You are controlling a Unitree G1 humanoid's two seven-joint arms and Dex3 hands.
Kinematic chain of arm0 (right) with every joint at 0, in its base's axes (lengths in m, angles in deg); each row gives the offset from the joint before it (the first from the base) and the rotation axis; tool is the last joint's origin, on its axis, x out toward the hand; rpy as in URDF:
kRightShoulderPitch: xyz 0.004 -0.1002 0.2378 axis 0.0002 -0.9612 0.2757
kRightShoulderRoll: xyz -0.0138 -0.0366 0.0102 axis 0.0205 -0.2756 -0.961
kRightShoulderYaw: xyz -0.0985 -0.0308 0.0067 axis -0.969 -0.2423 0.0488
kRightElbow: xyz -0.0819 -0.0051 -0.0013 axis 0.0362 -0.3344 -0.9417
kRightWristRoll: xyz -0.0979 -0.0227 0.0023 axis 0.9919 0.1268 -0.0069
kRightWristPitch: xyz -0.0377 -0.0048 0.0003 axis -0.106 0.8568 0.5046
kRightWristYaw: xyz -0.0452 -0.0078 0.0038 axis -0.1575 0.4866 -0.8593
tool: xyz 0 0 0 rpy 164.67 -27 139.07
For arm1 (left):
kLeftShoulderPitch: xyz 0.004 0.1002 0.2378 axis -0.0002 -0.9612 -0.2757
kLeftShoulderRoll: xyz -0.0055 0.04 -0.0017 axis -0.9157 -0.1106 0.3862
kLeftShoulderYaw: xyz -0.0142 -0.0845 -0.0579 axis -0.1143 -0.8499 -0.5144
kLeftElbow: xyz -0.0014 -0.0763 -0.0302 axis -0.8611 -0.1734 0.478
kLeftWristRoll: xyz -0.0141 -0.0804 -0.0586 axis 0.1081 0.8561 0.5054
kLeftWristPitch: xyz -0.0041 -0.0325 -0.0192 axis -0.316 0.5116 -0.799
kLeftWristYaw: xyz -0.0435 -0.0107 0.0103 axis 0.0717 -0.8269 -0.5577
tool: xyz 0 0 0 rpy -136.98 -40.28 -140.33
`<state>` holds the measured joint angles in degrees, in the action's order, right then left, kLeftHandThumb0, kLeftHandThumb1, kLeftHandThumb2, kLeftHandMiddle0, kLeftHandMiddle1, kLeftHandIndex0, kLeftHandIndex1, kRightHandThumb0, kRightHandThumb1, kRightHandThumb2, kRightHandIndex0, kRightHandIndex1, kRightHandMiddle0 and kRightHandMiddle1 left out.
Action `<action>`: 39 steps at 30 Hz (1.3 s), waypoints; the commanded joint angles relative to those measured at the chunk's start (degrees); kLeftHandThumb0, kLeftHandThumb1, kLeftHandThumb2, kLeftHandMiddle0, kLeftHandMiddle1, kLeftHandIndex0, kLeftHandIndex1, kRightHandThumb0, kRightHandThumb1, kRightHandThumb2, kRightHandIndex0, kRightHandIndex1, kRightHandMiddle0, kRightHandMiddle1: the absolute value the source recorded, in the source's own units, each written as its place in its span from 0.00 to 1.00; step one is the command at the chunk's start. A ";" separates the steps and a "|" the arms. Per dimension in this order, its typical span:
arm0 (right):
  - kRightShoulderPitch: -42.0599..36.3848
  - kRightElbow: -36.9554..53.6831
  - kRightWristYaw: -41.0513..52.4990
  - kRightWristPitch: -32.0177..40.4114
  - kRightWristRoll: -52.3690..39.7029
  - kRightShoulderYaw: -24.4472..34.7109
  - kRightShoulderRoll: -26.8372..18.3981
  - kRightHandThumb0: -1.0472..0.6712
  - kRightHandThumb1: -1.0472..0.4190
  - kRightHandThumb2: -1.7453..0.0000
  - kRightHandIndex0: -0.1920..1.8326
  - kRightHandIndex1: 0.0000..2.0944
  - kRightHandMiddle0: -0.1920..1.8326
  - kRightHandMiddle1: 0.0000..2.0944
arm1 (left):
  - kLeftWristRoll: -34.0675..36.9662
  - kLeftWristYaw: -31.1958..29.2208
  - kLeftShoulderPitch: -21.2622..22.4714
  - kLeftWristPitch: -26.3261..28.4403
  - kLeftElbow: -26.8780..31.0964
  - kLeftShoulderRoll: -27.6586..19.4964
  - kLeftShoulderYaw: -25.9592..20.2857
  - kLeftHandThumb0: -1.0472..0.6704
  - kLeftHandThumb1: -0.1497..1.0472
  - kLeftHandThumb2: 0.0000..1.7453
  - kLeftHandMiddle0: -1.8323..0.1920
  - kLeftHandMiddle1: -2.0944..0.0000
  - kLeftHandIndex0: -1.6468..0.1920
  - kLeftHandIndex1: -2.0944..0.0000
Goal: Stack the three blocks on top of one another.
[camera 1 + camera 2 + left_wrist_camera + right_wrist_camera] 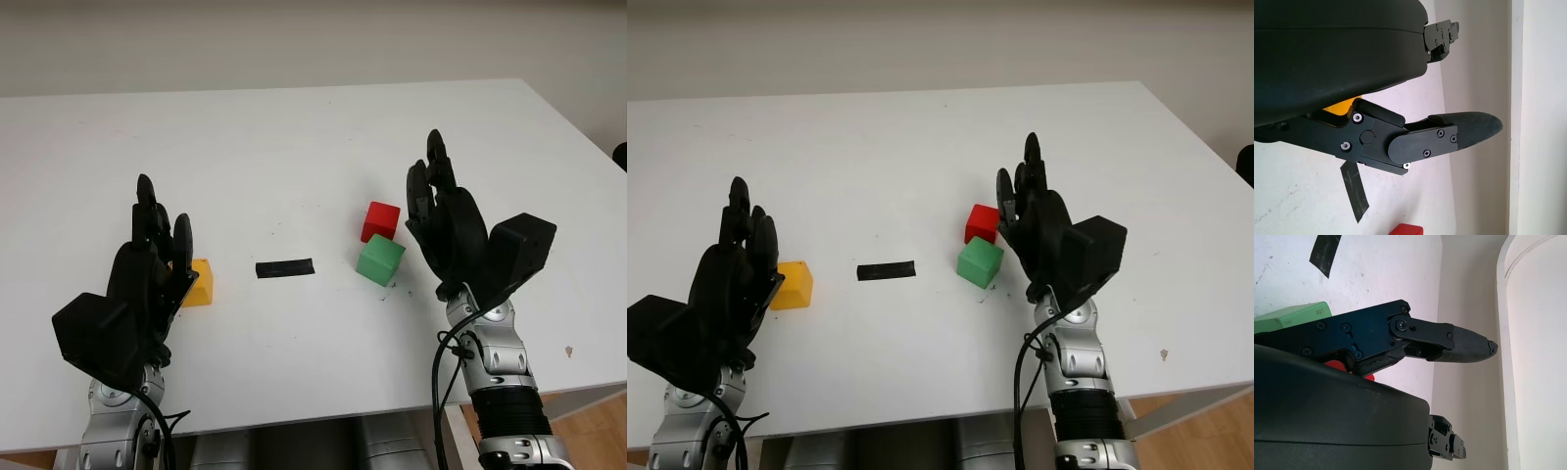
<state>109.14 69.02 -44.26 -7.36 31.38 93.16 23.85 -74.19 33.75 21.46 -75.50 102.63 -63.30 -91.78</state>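
Currently three small cubes sit apart on the white table [294, 137], none stacked. Yellow block [199, 282] at the left, plain-faced, lying flat. Red block [381, 221] right of centre; green block [380, 259] just in front of it, corner close to the red one's near edge, whether they touch I cannot tell. Green shows a lighter top face and a darker side.

Left hand [147, 269] is raised just beside the yellow block, on its left, black fingers pointing away from the robot, straight and uncurled, holding nothing. From the left wrist view a sliver of the yellow block [1342, 106] shows behind the palm shell; contact cannot be judged.

Right hand [446, 220] is held about level just to the right of the red and green pair, fingers extended, empty. In the right wrist view the green block [1290, 316] sits close along the finger linkage.

A short strip of black tape [285, 268] lies flat on the table between the yellow block and the green one, well apart from both hands. Nothing lies between either hand and its nearest block.
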 commanded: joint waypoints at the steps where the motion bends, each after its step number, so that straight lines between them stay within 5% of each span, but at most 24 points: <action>1: -0.75 1.67 0.19 -0.73 0.31 -0.22 -0.20 0.17 0.00 0.68 0.00 0.01 0.00 0.01 | 0.04 -0.12 -0.84 -0.39 1.62 -0.03 0.14 0.17 1.00 0.33 1.00 1.00 1.00 1.00; 14: 2.63 -1.71 2.94 -1.35 -0.17 0.51 -2.67 0.18 0.00 0.70 0.01 0.01 0.00 0.01 | 0.45 -0.45 -0.25 0.77 1.58 -0.22 -0.05 0.17 1.00 0.33 1.00 1.00 1.00 1.00; 22: 18.39 -18.41 14.83 -9.67 0.26 2.03 -14.25 0.23 0.07 0.96 0.18 0.08 0.17 0.09 | 0.01 -0.47 0.29 0.86 1.32 -0.38 0.24 0.18 1.00 0.35 1.00 1.00 1.00 1.00; 28: 30.16 -30.45 15.94 -21.39 15.30 -5.85 -23.81 0.32 0.16 0.99 0.26 0.12 0.23 0.14 | -0.17 -0.15 0.66 1.10 1.52 -0.22 0.23 0.17 1.00 0.33 1.00 1.00 1.00 1.00; 39: 43.47 -44.23 9.36 -34.31 35.14 -18.86 -29.85 0.33 0.18 0.96 0.26 0.11 0.20 0.24 | -0.06 -0.41 1.48 1.27 1.85 -0.82 -0.14 0.18 1.00 0.34 1.00 1.00 1.00 1.00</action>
<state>150.10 25.25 -33.71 -40.59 64.92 75.52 -4.48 -74.33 33.52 21.83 -74.04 103.66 -63.50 -91.74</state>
